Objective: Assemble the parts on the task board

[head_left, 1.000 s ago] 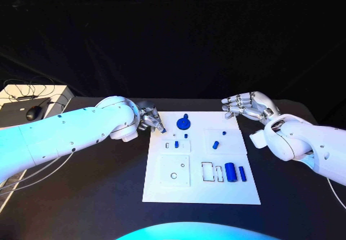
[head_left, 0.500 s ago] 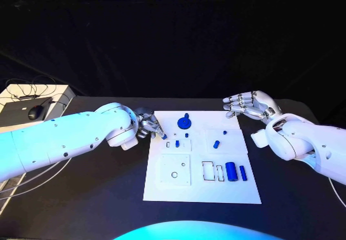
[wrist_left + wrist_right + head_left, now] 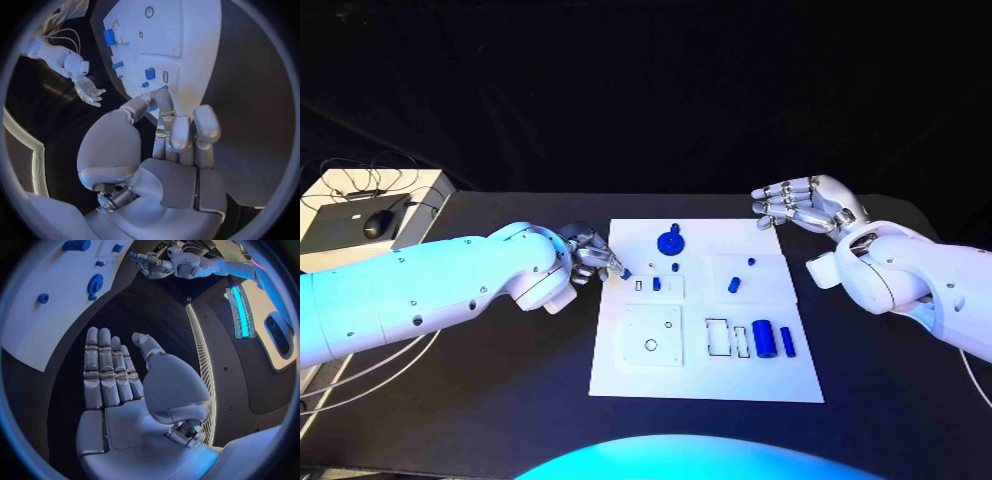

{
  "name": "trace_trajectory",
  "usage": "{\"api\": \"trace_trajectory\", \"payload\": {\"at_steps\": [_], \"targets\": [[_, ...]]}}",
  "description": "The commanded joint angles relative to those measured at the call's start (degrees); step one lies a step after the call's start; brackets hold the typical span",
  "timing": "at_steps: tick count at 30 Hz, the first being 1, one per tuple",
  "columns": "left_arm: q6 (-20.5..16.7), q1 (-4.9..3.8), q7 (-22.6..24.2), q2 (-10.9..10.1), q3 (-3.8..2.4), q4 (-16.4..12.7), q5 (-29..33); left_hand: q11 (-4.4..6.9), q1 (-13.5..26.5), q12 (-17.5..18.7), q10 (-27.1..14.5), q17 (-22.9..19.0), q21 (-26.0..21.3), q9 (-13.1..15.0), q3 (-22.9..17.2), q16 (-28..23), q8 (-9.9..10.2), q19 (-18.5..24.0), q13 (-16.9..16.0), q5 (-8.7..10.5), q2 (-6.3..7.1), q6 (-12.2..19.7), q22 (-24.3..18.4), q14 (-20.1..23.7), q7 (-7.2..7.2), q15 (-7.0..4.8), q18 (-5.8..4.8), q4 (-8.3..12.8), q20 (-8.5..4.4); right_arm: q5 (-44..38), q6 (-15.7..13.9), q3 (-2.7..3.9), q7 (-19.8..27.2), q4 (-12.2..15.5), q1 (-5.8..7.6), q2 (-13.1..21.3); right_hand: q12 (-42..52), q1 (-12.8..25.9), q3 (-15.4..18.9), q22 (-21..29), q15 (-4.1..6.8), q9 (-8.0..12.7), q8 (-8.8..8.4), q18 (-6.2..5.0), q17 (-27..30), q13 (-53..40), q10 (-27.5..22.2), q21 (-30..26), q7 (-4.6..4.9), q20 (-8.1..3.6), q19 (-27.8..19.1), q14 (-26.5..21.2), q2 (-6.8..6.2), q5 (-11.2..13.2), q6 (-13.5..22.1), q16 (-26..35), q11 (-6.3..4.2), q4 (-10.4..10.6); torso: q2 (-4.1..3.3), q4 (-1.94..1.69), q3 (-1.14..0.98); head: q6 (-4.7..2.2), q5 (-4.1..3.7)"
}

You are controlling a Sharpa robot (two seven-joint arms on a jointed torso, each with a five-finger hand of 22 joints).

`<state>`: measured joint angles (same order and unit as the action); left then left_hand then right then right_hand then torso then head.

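Nearest you, the task board (image 3: 704, 375) lies flat on the black table (image 3: 488, 400), its near strip bare white. Next row back you find a square inset with a ring-shaped hole (image 3: 651, 345), two empty rectangular slots (image 3: 717, 337), then a large blue cylinder (image 3: 763, 338) and a slimmer blue bar (image 3: 788, 341) lying side by side at the board's right.

Mid-board you have a short blue peg (image 3: 656, 284) beside a small slot, and a blue piece (image 3: 733, 286) lying on the right-hand square inset.

At the board's left edge your left hand (image 3: 593, 255) pinches a small blue part (image 3: 626, 272) between thumb and fingertip, the other fingers curled alongside; the part sits just over the board's edge.

Farther back, a round blue knob (image 3: 669, 241) stands near the far edge.

Beyond the board's far right corner, your right hand (image 3: 798, 205) hovers over bare table, fingers extended and close together, holding nothing.
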<state>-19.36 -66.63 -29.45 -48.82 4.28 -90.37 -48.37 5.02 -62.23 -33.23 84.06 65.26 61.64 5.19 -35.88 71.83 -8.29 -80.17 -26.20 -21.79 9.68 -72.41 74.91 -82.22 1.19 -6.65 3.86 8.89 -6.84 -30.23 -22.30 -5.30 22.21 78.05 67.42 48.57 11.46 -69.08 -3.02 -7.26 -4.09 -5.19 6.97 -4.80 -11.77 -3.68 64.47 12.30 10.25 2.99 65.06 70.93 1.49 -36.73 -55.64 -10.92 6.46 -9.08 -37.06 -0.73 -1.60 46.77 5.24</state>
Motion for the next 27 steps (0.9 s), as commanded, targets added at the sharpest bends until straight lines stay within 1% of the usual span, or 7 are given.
{"api": "trace_trajectory", "payload": {"at_steps": [1,6,10,12,19,23,27], "targets": [[-5.3,0.64,0.7,0.1,0.09,-0.7,1.6,0.25,0.5,0.0,2.4,-0.1,0.2,13.9,-0.3,-0.1,-1.5,-0.4,-0.1,-0.11,-0.12,-4.7,6.0,-0.1,-2.01,-0.14,-0.62,0.0,-0.12,0.2,-0.1,0.03,0.4,-0.1,0.09,-0.1,-0.3,-0.1,-0.3,-0.1,0.28,0.1,-0.28,0.82,0.0,0.1,0.3,0.4,0.34,0.02,-0.2,0.1,-0.32,-0.2,0.0,0.2,-0.06,0.2,-0.02,0.01,0.07,0.01,-0.24],[-6.1,1.29,1.1,0.8,0.16,-1.3,-0.9,0.26,0.5,0.1,2.4,-0.1,0.1,13.8,-0.3,-0.1,-1.5,-0.4,-0.1,-0.09,0.0,-4.7,6.0,-0.1,-2.0,-0.17,-0.59,0.0,-0.14,0.2,-0.1,0.03,0.4,0.0,0.15,-0.1,-0.3,-0.1,-0.3,-0.1,0.28,0.1,-0.28,0.82,0.0,0.1,0.3,0.4,0.34,0.02,-0.2,0.1,-0.32,-0.2,0.0,0.2,-0.06,0.2,-0.05,-0.02,0.08,0.22,-0.36],[-5.8,1.45,1.0,1.3,0.17,-1.5,-2.9,0.26,0.4,0.0,2.4,-0.2,0.2,13.8,0.0,0.0,-1.5,-0.4,-0.1,-0.04,0.04,-4.7,6.0,-0.1,-2.03,-0.17,-0.58,-0.1,-0.13,0.2,-0.1,0.04,0.4,0.0,0.17,-0.1,-0.3,-0.1,-0.4,-0.1,0.29,0.1,-0.3,0.82,0.0,0.1,0.3,0.4,0.35,0.0,-0.2,0.1,-0.3,-0.3,0.0,0.3,-0.06,0.1,0.0,-0.03,0.06,0.45,-0.32],[-5.8,1.5,0.9,1.6,0.18,-1.5,-3.8,0.26,0.4,0.0,2.4,-0.2,0.2,13.8,0.0,0.0,-1.5,-0.4,-0.1,-0.04,0.04,-4.7,6.0,-0.1,-2.03,-0.17,-0.58,-0.1,-0.13,0.2,-0.1,0.04,0.4,0.1,0.18,-0.1,-0.3,-0.1,-0.4,-0.1,0.29,0.1,-0.3,0.82,0.0,0.1,0.3,0.4,0.35,0.0,-0.2,0.1,-0.3,-0.3,0.0,0.3,-0.06,0.1,-0.01,-0.03,0.07,0.44,-0.33],[-5.7,1.8,0.7,2.9,0.26,-0.9,-6.0,0.24,0.0,0.1,2.4,-0.4,0.2,13.7,0.3,0.0,-1.5,-0.3,-0.2,0.06,-0.03,-4.7,5.9,0.0,-2.03,-0.16,-0.56,-0.5,-0.14,0.2,0.0,0.04,0.4,0.1,0.2,-0.1,-0.3,-0.1,-0.4,-0.1,0.29,0.1,-0.3,0.82,0.0,0.1,0.3,0.4,0.35,0.0,-0.2,0.1,-0.3,-0.3,0.0,0.3,-0.06,0.1,0.06,0.03,0.01,0.36,-0.33],[-5.2,1.99,0.4,3.3,0.3,-0.5,-7.0,0.23,-0.1,0.2,2.4,-0.4,0.1,13.6,0.3,0.0,-1.5,-0.3,-0.2,0.13,-0.04,-4.7,5.9,0.0,-2.01,-0.16,-0.54,-0.6,-0.13,0.2,0.1,0.04,0.4,0.2,0.2,-0.1,-0.3,-0.1,-0.4,-0.1,0.29,0.1,-0.3,0.82,0.0,0.1,0.3,0.4,0.35,0.0,-0.2,0.1,-0.3,-0.3,0.0,0.3,-0.06,0.1,0.04,0.07,0.02,0.47,-0.34],[-4.6,2.08,0.0,3.5,0.33,-0.2,-8.1,0.22,-0.1,0.2,2.4,-0.5,0.2,13.6,0.4,0.0,-1.4,-0.3,-0.2,0.15,-0.05,-4.7,5.9,0.0,-2.0,-0.16,-0.54,-0.6,-0.13,0.2,0.1,0.04,0.4,0.2,0.2,-0.1,-0.3,-0.1,-0.4,-0.1,0.29,0.1,-0.3,0.82,0.0,0.1,0.3,0.4,0.35,0.0,-0.2,0.1,-0.3,-0.3,0.0,0.3,-0.06,0.1,0.01,0.02,0.0,0.54,-0.51]]}}
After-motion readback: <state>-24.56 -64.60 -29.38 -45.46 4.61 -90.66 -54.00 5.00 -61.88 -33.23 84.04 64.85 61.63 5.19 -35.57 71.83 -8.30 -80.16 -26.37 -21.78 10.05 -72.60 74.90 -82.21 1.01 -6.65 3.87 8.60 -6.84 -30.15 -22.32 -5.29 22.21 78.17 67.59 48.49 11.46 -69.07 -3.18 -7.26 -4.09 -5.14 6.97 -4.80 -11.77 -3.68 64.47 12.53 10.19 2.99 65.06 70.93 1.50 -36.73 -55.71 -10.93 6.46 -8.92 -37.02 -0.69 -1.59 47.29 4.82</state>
